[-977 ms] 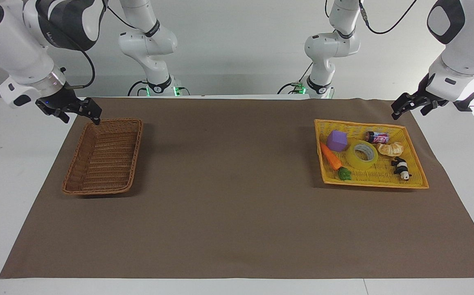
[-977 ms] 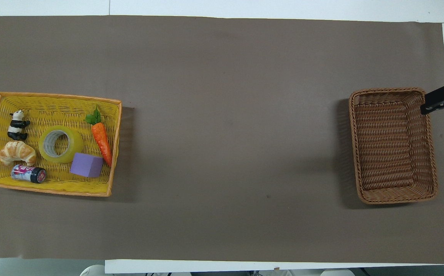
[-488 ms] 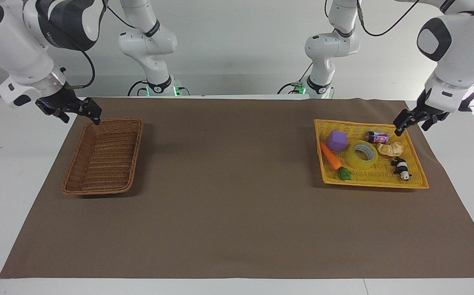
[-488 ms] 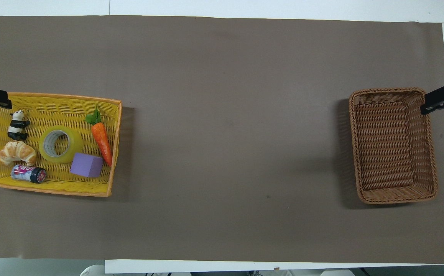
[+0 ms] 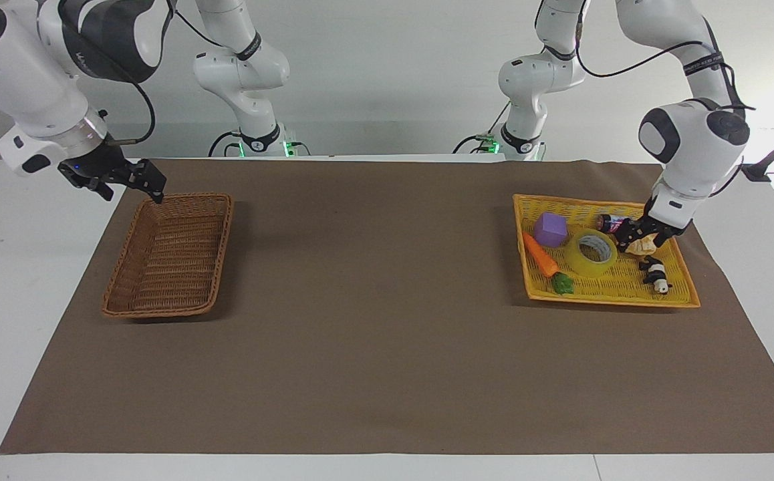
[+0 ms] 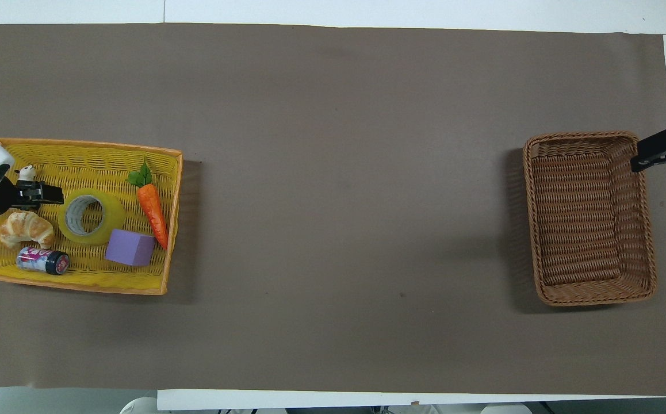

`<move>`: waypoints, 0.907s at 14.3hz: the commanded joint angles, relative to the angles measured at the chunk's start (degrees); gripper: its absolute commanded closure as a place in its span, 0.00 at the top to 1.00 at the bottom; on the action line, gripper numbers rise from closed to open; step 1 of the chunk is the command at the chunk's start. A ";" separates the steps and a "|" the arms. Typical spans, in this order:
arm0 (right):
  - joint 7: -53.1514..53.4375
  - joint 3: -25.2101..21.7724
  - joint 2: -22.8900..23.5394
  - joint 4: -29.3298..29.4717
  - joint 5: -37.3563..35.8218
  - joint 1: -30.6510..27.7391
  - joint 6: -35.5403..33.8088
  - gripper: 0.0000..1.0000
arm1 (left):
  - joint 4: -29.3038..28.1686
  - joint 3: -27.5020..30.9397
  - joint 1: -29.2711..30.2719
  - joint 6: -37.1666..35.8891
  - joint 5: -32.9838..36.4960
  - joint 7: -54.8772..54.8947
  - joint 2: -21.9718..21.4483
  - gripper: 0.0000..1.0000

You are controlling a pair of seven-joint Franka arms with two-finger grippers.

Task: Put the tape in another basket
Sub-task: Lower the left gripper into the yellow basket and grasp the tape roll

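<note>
Overhead view first: the left gripper [image 6: 51, 194] has swept in over the yellow basket [image 6: 80, 150] and now sits just beside the tape [image 6: 90, 216], when a second ago it was only at the basket's outer corner; that reads as the approach for the pick, with no grasp made yet; this gripper is spread. The tape lies flat in the yellow basket [image 5: 627, 207] at the left arm's end of the desk [image 5: 373, 347], between the purple cube [image 6: 130, 248], the carrot [image 6: 153, 211] and the croissant [image 6: 25, 228], core facing up; facing view shows the left gripper [image 5: 641, 235] low over the croissant, close to the tape [image 5: 592, 252]. The right gripper [image 5: 116, 177] has not budged, waiting by the corner of the brown basket [image 5: 170, 257], which holds nothing; its fingers look parted. Hidden bits: the panda figure [image 6: 25, 171] is largely covered by the left arm from above, the can [image 5: 611, 222] partly masked in the facing view, and contact with the croissant is unclear.
</note>
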 commanded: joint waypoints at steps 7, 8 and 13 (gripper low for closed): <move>0.51 0.42 -1.38 -1.64 -0.25 -0.27 0.54 0.99 | -3.88 -0.01 -1.89 1.07 0.24 -2.58 -1.64 0.50; 0.51 0.42 -1.38 -1.55 -0.25 -0.27 0.54 0.99 | -4.41 -0.01 -2.07 1.08 0.24 -3.20 -1.81 0.51; 0.51 0.42 -1.38 -1.64 -0.25 -0.27 0.54 0.99 | -7.05 -0.01 -2.25 1.69 0.24 -2.85 -2.43 0.51</move>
